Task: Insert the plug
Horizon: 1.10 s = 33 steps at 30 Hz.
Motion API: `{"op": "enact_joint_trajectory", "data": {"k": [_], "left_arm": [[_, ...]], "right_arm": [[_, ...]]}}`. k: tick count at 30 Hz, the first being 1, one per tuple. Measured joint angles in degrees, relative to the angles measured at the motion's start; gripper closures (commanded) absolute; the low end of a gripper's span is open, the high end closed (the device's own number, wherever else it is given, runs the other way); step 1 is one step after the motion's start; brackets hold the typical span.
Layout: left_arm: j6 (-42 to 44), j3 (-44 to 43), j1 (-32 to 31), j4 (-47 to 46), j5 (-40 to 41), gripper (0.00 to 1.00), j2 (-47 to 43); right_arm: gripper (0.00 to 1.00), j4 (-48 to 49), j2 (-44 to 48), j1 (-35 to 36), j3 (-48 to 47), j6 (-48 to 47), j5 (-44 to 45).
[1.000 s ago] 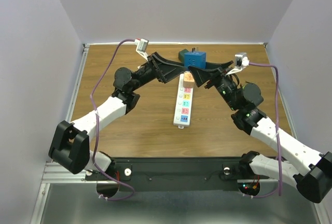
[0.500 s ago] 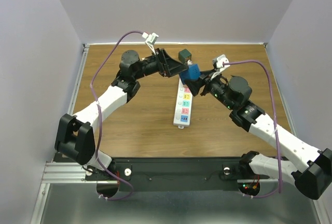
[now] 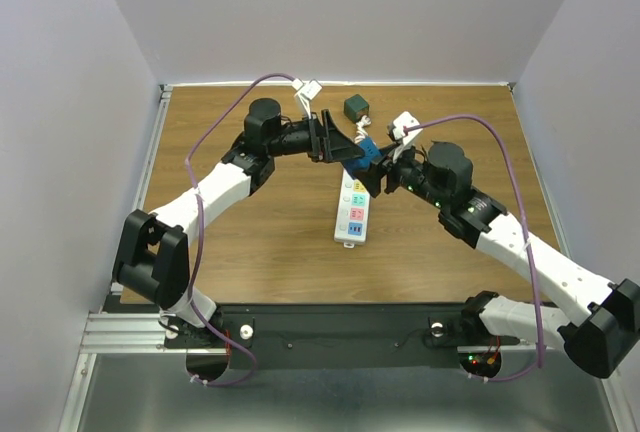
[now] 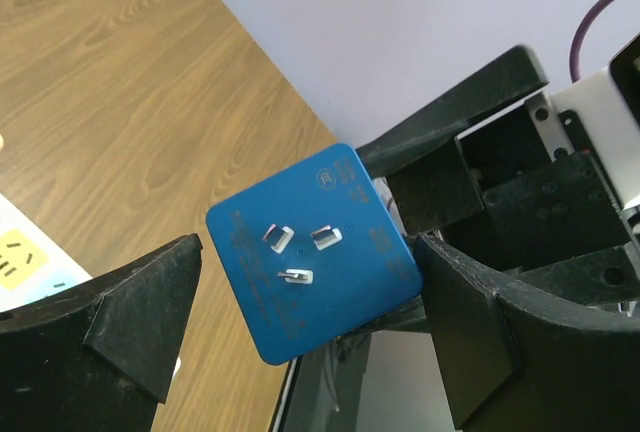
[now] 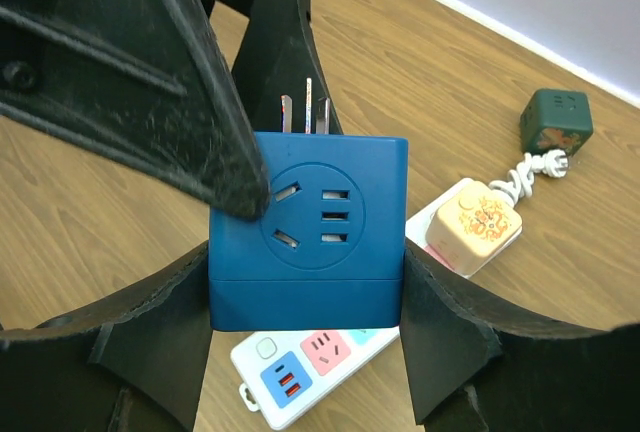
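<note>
1. Two arms meet over the far middle of the tabletop [image 3: 260, 237] in the top view. The left tool [image 3: 345, 142] and the right tool [image 3: 373, 165] are both at the blue plug [image 3: 368, 153]. The plug is held off the tabletop, over the far end of the power strip [image 3: 354, 210] as seen from this camera.
2. Top view, other items: the power strip lies lengthwise, with its near end toward the arm bases. A green adapter cube [image 3: 355, 107] sits on the tabletop just beyond the tools, apart from the strip.
3. Left wrist view: the pronged face of the blue plug is turned toward the camera, showing three flat prongs. The body is rotated so that one corner is uppermost. The left tool's fingers [image 4: 140, 302] are spread wide, one on each side of the plug. They do not press on it. Black parts of the right tool show behind the plug.
4. Right wrist view: the right tool is clamped on the blue plug, with one finger [image 5: 150, 342] against each side wall. The socket face is turned toward the camera and the prongs point to the top of the picture. One left tool finger crosses the upper left corner of that face.
5. Right wrist view, below the plug: the power strip lies on the tabletop, showing pink and blue sockets. A peach adapter [image 5: 475, 222] sits on the strip. A white cord end [image 5: 535, 167] lies between it and the green adapter cube.
</note>
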<state>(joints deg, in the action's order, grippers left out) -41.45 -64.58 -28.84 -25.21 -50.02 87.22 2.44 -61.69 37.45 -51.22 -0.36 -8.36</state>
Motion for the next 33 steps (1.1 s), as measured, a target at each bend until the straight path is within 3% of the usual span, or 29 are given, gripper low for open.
{"op": "enact_joint_trajectory", "data": {"k": [3, 5, 7, 8, 10, 11, 13, 16, 19, 21, 27, 29, 33], "left_arm": [[0.4, 0.1, -0.4, 0.9, -1.2, 0.01, 0.2], [0.7, 0.1, -1.1, 1.0, -2.2, 0.13, 0.7], [0.6, 0.1, -1.8, 1.2, -3.1, 0.37, 1.5], [0.3, 0.1, -2.3, 1.1, -3.3, 0.61, 2.0], [0.1, 0.1, -2.5, 1.4, -3.6, 0.94, 2.9], [0.0, 0.1, -2.6, 1.2, -3.9, 1.00, 3.3], [-0.3, 0.1, -2.7, 1.0, -4.6, 1.00, 3.8], [-2.2, 1.0, -2.7, -1.9, -5.0, 1.00, 3.8], [-7.5, 4.0, -2.6, -9.3, -5.2, 1.00, 3.8], [-13.2, 7.0, -2.0, -16.5, -5.7, 1.00, 3.7], [-36.1, 12.3, -0.3, -39.2, -7.1, 1.00, 5.4], [-44.4, 12.2, -0.3, -43.2, -7.0, 1.00, 8.0], [-53.0, 12.1, -0.1, -44.2, -6.9, 1.00, 11.7]], "right_arm": [[1.00, -0.5, -0.5, 0.0, -0.7, -1.4, -1.4], [1.00, -0.7, -0.7, 0.0, -0.9, -2.0, -2.3], [1.00, -1.1, -0.7, 0.0, -0.9, -2.5, -2.8], [1.00, -2.2, -0.7, 0.0, -0.9, -3.3, -2.6], [0.98, -3.3, -0.7, -0.3, -0.9, -3.8, -2.3], [0.94, -3.8, -0.7, -0.3, -0.9, -3.8, -2.3], [0.76, -4.6, -0.6, -0.3, -0.9, -3.7, -2.1], [0.57, -4.6, -0.2, -0.3, -0.9, -3.5, -1.6], [0.16, -4.7, 0.4, -0.3, -0.9, -3.3, -0.4], [0.06, -4.4, 0.6, -0.2, -0.9, -2.4, 0.2], [0.00, 1.0, 2.6, -0.5, -0.8, 1.5, -0.7], [0.00, 3.2, 3.5, -0.9, -0.8, 2.5, -0.7], [0.00, 6.2, 4.6, -1.1, -0.8, 3.4, -1.3]]}}
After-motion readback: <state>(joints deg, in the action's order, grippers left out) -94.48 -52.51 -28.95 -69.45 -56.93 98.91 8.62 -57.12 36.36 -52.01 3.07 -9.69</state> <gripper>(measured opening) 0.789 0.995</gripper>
